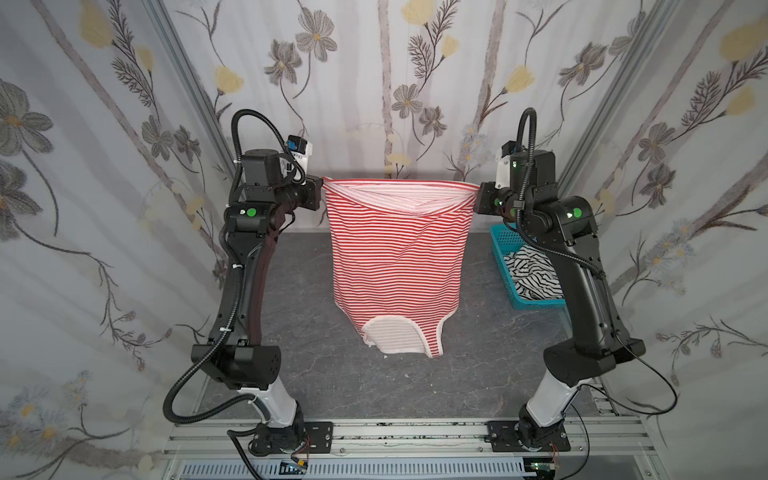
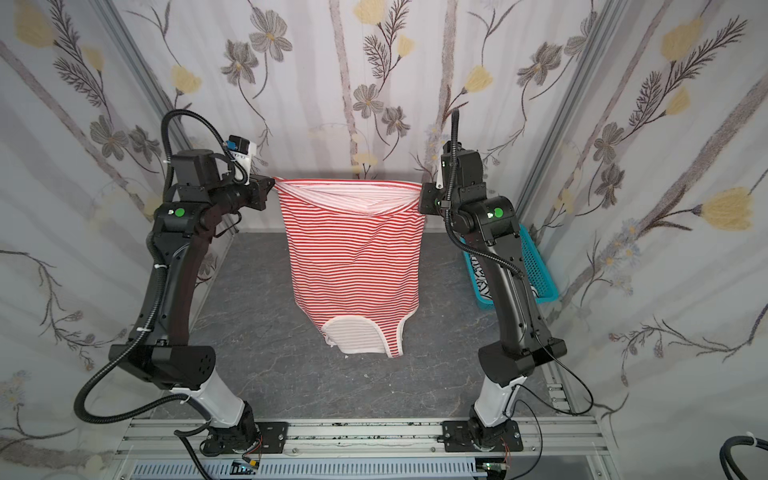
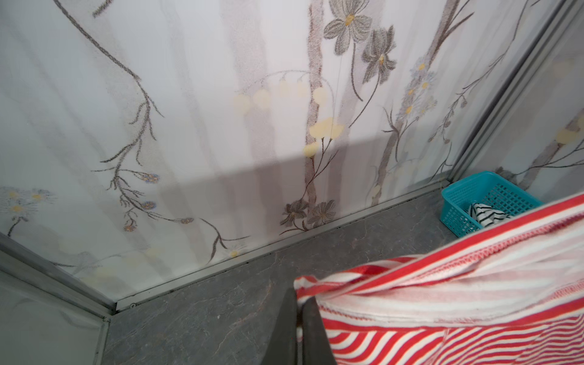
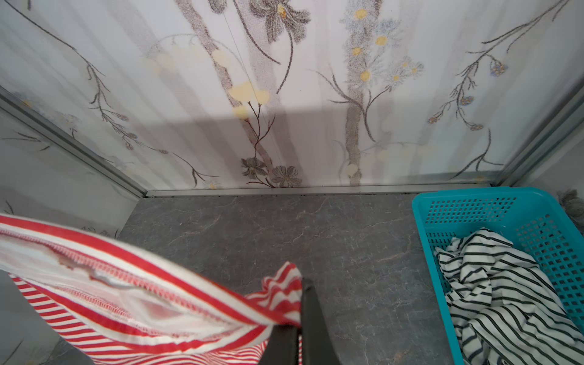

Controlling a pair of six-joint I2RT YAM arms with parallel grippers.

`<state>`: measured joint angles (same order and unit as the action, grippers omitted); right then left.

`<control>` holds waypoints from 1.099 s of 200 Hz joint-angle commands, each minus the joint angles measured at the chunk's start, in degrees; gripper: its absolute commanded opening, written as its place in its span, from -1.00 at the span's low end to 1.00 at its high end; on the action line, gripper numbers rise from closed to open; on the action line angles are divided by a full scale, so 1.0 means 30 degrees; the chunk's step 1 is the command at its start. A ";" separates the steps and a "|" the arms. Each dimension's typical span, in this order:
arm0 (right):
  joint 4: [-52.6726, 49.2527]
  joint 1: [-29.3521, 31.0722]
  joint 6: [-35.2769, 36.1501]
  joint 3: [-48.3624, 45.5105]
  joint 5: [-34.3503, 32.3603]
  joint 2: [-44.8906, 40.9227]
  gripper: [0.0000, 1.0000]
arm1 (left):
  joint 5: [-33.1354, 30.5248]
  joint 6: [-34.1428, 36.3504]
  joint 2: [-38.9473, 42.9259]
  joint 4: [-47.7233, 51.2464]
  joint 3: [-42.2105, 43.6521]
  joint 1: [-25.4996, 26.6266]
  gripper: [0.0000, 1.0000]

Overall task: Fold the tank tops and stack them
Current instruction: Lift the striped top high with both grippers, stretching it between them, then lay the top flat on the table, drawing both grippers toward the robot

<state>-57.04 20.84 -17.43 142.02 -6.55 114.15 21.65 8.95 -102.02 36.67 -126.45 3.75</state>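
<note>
Between your two grippers, high over the table [image 1: 299,324], the red-and-white tank top [image 1: 395,257] hangs upside down. Its hem is pulled taut from the left gripper [image 1: 322,189] to the right gripper [image 1: 478,195]. Each is pressed together on a hem corner, and both wrist views show the striped cloth caught in the dark jaws. The hem line runs straight across, side to side and roughly level. From it the body drops toward the table, with the neck opening and straps lowest. You cannot tell from above whether the straps touch the surface. Neither arm is nearer, since each holds its own corner. By the look of it, laying the top flat turns on that drop: straps down first, then the hem, with both arms moving together so the hem stays straight. The black-and-white tank top [image 1: 530,270] lies crumpled in the teal basket [image 1: 536,302] at the table's right side, well apart.
</note>
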 commanded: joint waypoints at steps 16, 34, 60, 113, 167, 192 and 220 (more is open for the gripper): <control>0.1826 -0.1356 -0.0180 0.2624 0.3392 0.1882 -1.00 | -0.1827 -0.0270 -0.3306 -0.0609 -0.5157 -0.0148 -1.00; 0.2571 -0.1352 -0.0117 0.2593 0.3987 0.1167 -1.00 | -0.1758 -0.0909 -0.3053 -0.0641 -0.6141 -0.0171 -1.00; 0.2769 -0.1547 0.0037 0.2514 0.4376 0.0314 -1.00 | -0.1589 -0.1537 -0.1711 -0.0697 -0.5702 -0.0224 -1.00; 0.4160 -0.1601 0.0103 -0.5094 0.4623 -0.2360 -1.00 | -0.0886 -0.0124 0.1736 -0.1366 0.2644 -0.0253 -1.00; 1.0891 -0.0498 -0.1528 -2.2573 0.6017 -1.0109 -1.00 | -0.0663 0.2896 0.8489 -0.3188 1.7210 -0.0514 -1.00; 1.1969 0.1312 -0.2531 -2.7592 0.5678 -1.1763 -1.00 | -0.0642 0.4146 1.1164 -0.3205 2.2332 -0.0513 -1.00; 1.3440 0.2631 -0.4018 -3.1977 0.5727 -1.2710 -0.99 | -0.0898 0.5607 1.2754 -0.3096 2.6046 -0.0517 -1.00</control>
<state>-25.02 26.63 -24.25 53.65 10.94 77.87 19.35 19.92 -66.70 29.85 -54.48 2.26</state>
